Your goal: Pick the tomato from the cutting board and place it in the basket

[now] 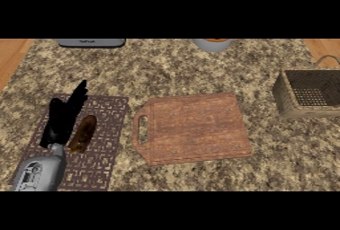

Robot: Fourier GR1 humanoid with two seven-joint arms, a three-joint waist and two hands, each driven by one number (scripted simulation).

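nearest the camera, the left hand [63, 119] rested over a patterned mat [106, 134], fingers straight and holding nothing, beside a brown object [83, 133]; the right hand was out of view. largest was the granite counter [186, 72], then the cutting board [192, 128], bare, then the basket [309, 94] at the right, well apart from it. no tomato showed anywhere, so whether the placing was done could not be told.

Speckled granite counter [179, 72] carried wooden cutting board [192, 128] at centre, wicker basket [306, 95] at right, brown patterned mat [100, 148] at left. Grey appliance [91, 42] and round container [213, 44] stood at far edge.
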